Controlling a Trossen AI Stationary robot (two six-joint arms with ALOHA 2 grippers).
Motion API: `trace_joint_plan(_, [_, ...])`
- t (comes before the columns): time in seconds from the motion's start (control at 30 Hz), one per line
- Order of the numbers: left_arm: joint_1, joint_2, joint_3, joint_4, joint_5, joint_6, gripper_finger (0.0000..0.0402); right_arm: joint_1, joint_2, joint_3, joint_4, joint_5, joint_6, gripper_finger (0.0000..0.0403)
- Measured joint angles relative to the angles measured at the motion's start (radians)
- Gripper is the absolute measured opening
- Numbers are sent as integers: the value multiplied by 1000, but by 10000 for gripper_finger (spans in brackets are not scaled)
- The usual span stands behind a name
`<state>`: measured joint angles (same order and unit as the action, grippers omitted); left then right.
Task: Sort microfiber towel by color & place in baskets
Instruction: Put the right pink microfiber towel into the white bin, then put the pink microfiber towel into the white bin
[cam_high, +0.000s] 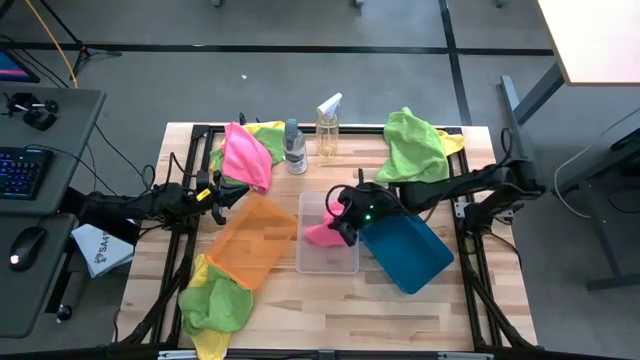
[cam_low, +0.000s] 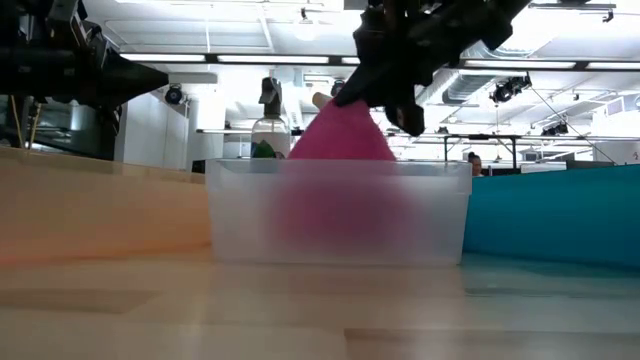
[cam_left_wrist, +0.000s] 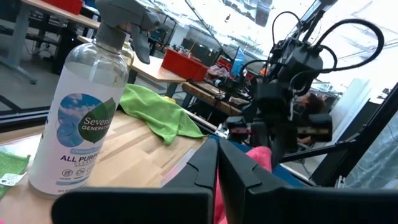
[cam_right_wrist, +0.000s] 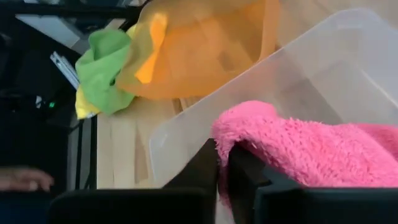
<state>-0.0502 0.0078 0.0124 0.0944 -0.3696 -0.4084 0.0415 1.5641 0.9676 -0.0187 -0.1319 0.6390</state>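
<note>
Right gripper (cam_high: 345, 222) hangs over the clear rectangular plastic basket (cam_high: 328, 258), fingers pinched on a fuzzy pink microfiber towel (cam_high: 322, 232) draped partly inside. Best to lower it fully past the rim before releasing. Left gripper (cam_high: 222, 191), pressed together, waits left of it.

Spray bottle (cam_left_wrist: 78, 118): "Seventh Generation", "ALL PURPOSE"

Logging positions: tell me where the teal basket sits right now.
In the high view the teal basket lies right of centre on the table, angled, its edge against the clear basket, just below the right gripper, which holds a pink towel.
</note>
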Motion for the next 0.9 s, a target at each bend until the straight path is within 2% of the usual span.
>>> trace_joint_plan(0.07, [0,0,0,0,0,0,1,-5,3,0,2,-23,-42,68])
trace_joint_plan(0.33, [0,0,0,0,0,0,1,-11,-55,0,-53,-91,-217,253])
trace_joint_plan(0.43, [0,0,0,0,0,0,1,-21,-87,0,-72,-109,-228,298])
trace_joint_plan(0.6, [0,0,0,66,-4,-100,1,-56,-154,0,-68,-103,-168,319])
trace_joint_plan(0.73, [0,0,0,241,-62,-229,1,-87,-206,0,-66,-94,-104,318])
trace_joint_plan(0.83, [17,33,18,392,-108,-205,1,-98,-235,0,-67,-52,-93,318])
trace_joint_plan(0.9, [35,70,80,369,-108,-169,5,-106,-245,0,-66,-21,-98,318])
